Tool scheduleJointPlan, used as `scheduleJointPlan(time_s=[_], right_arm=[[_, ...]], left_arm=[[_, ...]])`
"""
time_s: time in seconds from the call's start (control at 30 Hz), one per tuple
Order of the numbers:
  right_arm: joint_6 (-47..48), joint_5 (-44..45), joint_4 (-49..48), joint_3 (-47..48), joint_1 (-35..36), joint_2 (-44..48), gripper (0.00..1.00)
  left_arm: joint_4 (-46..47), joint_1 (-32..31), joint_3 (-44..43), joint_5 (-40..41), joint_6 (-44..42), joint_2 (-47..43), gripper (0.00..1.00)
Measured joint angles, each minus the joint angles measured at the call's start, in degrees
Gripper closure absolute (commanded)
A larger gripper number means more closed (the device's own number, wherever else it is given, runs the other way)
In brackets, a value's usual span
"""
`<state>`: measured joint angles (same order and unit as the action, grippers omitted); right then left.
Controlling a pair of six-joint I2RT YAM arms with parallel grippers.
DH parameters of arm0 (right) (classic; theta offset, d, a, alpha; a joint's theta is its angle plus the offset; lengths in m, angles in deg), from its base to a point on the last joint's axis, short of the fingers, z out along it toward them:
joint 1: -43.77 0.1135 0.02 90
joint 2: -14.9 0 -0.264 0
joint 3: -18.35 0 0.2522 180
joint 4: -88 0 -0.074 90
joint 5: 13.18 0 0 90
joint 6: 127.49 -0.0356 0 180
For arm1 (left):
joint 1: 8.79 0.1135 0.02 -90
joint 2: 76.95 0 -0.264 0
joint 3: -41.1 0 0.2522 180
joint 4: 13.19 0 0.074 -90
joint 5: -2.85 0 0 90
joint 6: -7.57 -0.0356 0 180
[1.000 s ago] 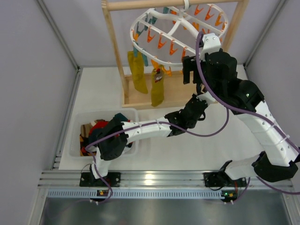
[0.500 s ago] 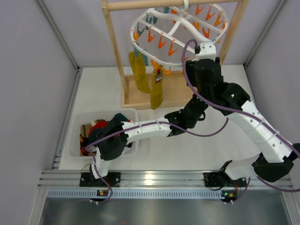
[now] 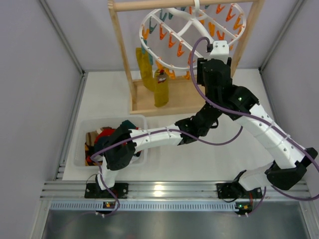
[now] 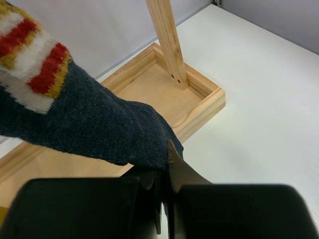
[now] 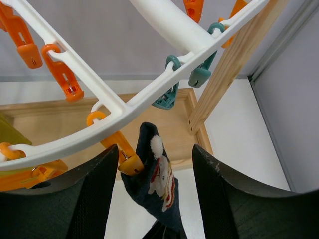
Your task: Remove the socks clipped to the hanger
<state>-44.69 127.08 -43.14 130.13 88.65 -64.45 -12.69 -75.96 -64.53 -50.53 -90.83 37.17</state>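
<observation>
The white oval hanger (image 3: 192,27) hangs tilted from the wooden stand; its bars cross the right wrist view (image 5: 114,107). A dark navy sock with red, white and yellow pattern (image 5: 154,186) hangs from an orange peg (image 5: 127,160). My right gripper (image 5: 154,149) is open, one jaw on each side of that peg and the sock's top, not touching. My left gripper (image 4: 162,172) is shut on the lower end of the navy sock (image 4: 94,124). Two mustard socks (image 3: 160,89) hang clipped at the hanger's left. In the top view my right arm (image 3: 214,74) hides the navy sock.
The light wooden stand has a flat tray base (image 4: 199,107) and upright posts (image 4: 167,42), one just right of my right gripper (image 5: 229,69). A clear bin (image 3: 82,132) holding loose socks sits at the near left. Teal pegs (image 5: 202,74) dangle behind.
My right gripper has come down and moved left to the hanger's rim. The hanger has tilted up and the mustard socks have swung left. The left arm has not moved.
</observation>
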Motion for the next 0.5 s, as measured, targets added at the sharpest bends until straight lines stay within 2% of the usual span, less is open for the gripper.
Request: scheduleJointPlan(time_s=[0.33, 0.5], right_arm=[[-0.35, -1.46, -2.51, 0.0, 0.0, -1.44, 0.44], [-0.33, -5.97, -3.06, -0.11, 0.0, -1.46, 0.43]], left_arm=[[-0.02, 0.0, -0.28, -1.62, 0.02, 0.0, 1.0], [-0.02, 0.0, -0.28, -2.47, 0.0, 0.0, 1.0]])
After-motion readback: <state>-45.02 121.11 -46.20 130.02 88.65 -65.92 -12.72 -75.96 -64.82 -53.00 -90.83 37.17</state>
